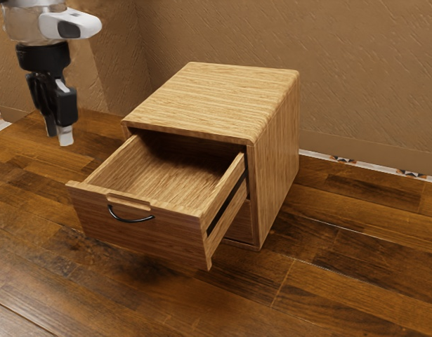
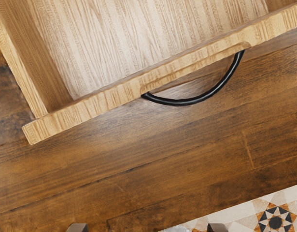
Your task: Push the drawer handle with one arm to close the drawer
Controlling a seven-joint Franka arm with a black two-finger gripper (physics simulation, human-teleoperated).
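Observation:
In the exterior view my gripper (image 1: 57, 132) hangs in the air at the upper left, pointing down, apart from the drawer and higher than its handle. The wooden drawer (image 1: 142, 239) is pulled well out of the cabinet, its inside bare wood. A thin black curved handle (image 1: 131, 220) is fixed to its front. In the wrist view the gripper (image 2: 148, 227) has its two fingertips wide apart, nothing held between them. The handle (image 2: 179, 102) bows out from the drawer's front panel (image 2: 109, 95), on the fingertips' side of it.
The light wooden cabinet (image 1: 212, 98) stands on a dark plank surface (image 1: 328, 281), with a textured brown wall (image 1: 370, 70) behind. A lower drawer front (image 1: 241, 225) shows partly beneath the pulled-out one. Patterned tile (image 2: 276, 220) appears past the planks in the wrist view.

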